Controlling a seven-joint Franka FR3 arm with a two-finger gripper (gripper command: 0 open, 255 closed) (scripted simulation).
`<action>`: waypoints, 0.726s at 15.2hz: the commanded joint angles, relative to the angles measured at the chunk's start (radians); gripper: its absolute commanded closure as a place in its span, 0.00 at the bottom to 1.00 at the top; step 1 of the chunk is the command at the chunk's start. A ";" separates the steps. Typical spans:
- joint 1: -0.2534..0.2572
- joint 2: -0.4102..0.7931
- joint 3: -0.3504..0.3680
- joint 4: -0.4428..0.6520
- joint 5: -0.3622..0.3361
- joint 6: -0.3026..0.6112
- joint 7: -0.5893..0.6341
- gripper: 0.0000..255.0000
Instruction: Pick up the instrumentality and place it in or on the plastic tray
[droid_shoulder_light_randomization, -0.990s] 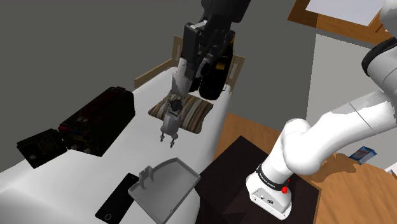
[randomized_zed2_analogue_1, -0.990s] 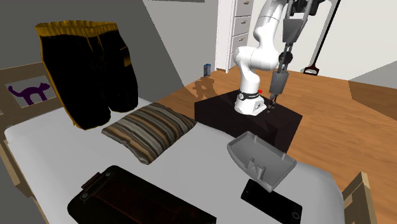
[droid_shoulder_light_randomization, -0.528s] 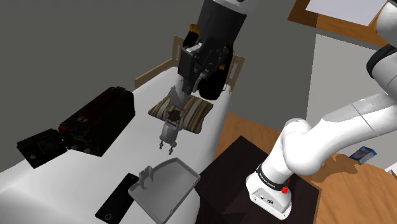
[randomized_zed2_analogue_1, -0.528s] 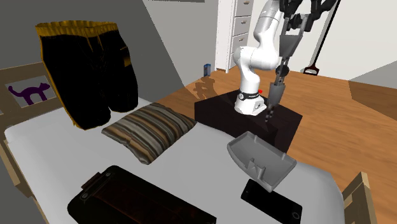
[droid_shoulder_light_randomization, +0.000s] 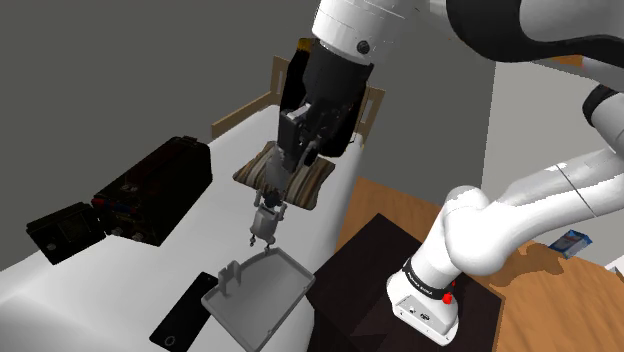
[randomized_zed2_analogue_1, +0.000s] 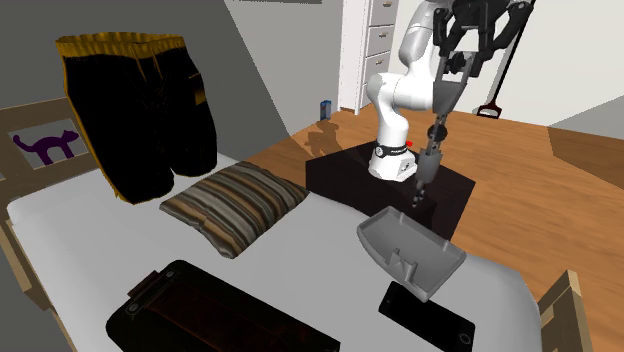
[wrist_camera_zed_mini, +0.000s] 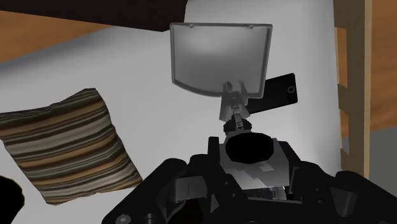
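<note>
My fingers (droid_shoulder_light_randomization: 288, 155) are clenched on the top end of the grey tool (droid_shoulder_light_randomization: 265, 215). It hangs straight down from them in mid-air, touching nothing. That's centre frame in the shoulder view and upper right in the second exterior view, in front of the arm's base.

The grey tray (droid_shoulder_light_randomization: 262, 300) sits on the white bed (droid_shoulder_light_randomization: 60, 290) near its edge, lower centre of the shoulder view. The tool tip is just above the tray's rim, not touching it. In the wrist view the tool lines up with the tray edge nearest the fingers, not mid-tray.

My read: pick done, place not yet. Gripping the top end leaves the tip free to go in first. I need more travel toward tray centre before lowering, or it could catch the rim and tip out onto the bed.

A black flat slab (droid_shoulder_light_randomization: 185, 310) lies just beside the tray. The striped pillow (droid_shoulder_light_randomization: 300, 185) is off to the side, out of the path.
</note>
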 joint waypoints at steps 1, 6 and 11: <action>0.003 -0.007 0.003 -0.035 0.004 0.029 -0.001 1.00; 0.009 -0.021 0.009 -0.112 0.014 0.093 -0.004 1.00; 0.015 -0.030 0.018 -0.185 0.023 0.158 -0.005 1.00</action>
